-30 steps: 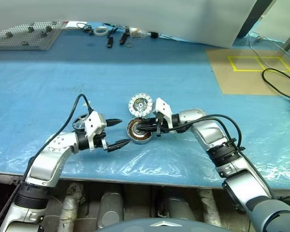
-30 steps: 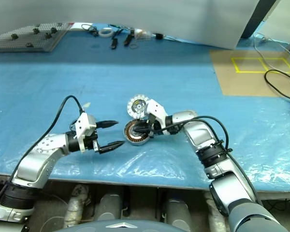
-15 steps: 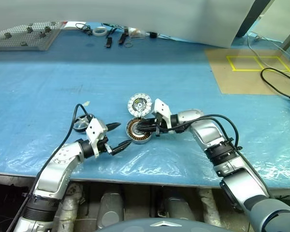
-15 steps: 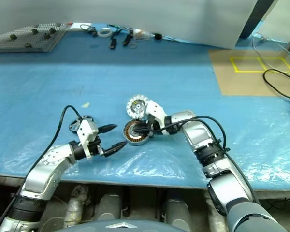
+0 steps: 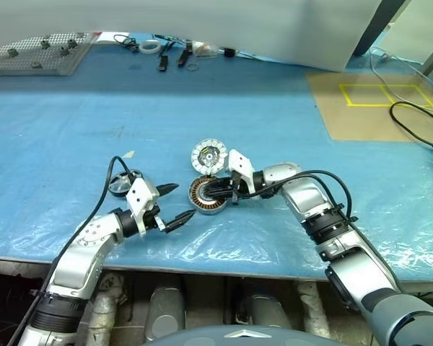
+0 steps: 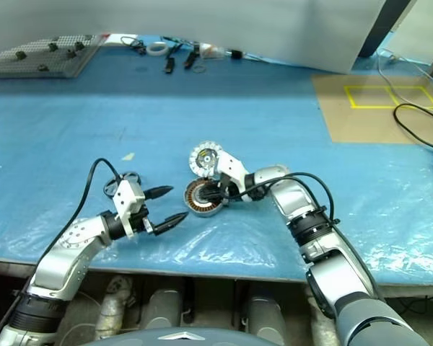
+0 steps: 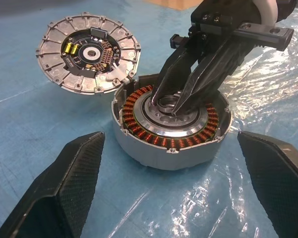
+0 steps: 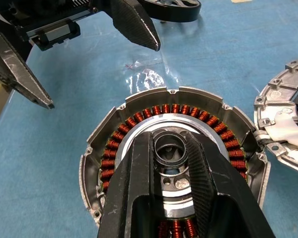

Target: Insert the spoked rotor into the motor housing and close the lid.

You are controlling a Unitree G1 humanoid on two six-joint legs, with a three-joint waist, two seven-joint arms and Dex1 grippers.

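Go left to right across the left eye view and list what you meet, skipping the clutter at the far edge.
Rotor → left gripper → housing → cardboard sheet with a yellow square.

Head stereo overhead; wrist close-ups.

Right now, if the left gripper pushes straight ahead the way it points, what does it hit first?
Most likely the motor housing: it sits dead ahead between the open left gripper fingers, with the right gripper dipped into its centre. Depth is unclear.
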